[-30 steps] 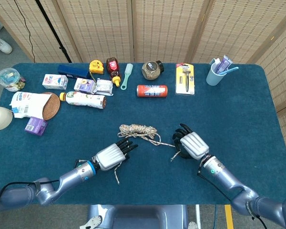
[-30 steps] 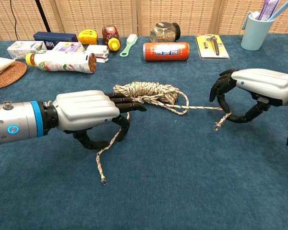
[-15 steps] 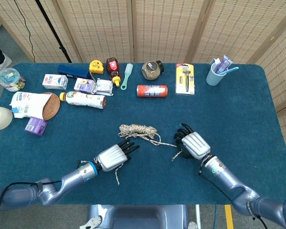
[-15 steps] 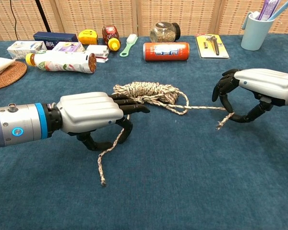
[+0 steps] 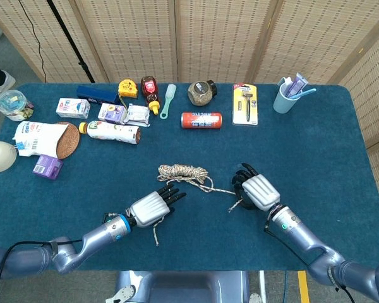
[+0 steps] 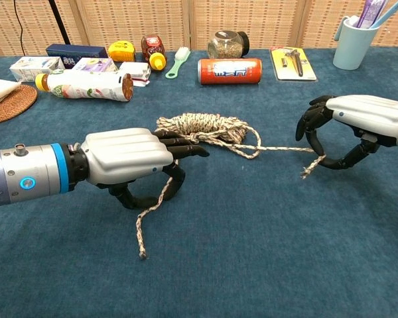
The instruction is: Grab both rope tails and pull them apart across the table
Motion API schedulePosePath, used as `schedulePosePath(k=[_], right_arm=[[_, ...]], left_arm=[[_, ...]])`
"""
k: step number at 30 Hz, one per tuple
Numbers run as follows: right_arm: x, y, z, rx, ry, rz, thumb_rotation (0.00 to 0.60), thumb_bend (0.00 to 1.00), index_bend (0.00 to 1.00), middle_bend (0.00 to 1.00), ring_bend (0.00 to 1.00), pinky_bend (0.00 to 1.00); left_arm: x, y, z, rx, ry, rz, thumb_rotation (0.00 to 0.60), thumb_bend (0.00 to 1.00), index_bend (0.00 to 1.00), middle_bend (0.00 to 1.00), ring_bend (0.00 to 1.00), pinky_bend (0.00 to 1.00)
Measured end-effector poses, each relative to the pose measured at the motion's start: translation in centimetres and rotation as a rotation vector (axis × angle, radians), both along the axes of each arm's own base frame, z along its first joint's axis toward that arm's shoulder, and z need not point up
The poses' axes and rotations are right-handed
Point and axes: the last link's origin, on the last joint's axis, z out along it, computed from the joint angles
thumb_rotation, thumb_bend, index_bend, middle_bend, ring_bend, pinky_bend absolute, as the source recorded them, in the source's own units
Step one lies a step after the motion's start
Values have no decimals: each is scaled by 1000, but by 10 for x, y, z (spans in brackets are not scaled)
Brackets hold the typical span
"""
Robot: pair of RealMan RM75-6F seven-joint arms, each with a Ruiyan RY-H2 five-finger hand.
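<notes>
A speckled rope bundle (image 5: 183, 171) (image 6: 205, 126) lies mid-table. Its left tail (image 6: 146, 215) runs toward the table's near edge beneath my left hand (image 5: 150, 207) (image 6: 129, 159), passing between the straight fingers and the thumb curled under; a gap shows there. The right tail (image 6: 282, 149) stretches straight to my right hand (image 5: 259, 190) (image 6: 361, 119), which pinches it between curled fingers and thumb, the frayed end (image 6: 306, 173) sticking out below.
Along the far side stand a red can (image 5: 201, 120), jar (image 5: 202, 93), razor pack (image 5: 245, 104), blue cup (image 5: 284, 98), brush, bottles and cartons. A bowl (image 5: 0, 156) and coaster sit far left.
My right hand has drifted slightly right, and the right tail's end moved with it. My left hand has crept a little toward the bundle; the left tail's end stayed put.
</notes>
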Motion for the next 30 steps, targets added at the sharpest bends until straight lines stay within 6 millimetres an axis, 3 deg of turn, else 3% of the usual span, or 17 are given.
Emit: schedulePosePath(k=[19,30], right_arm=[[0,1,1,-2,-2,-4,600,388,643,339,200,0],[4,0,7,-13,-2,10,600,388,649,347,204,0]], left_arm=[[-2,0,2,4,-6,17,600,327,598,0,0,0],[-6,6,20,30,-45,63,600,350,620,2,0,0]])
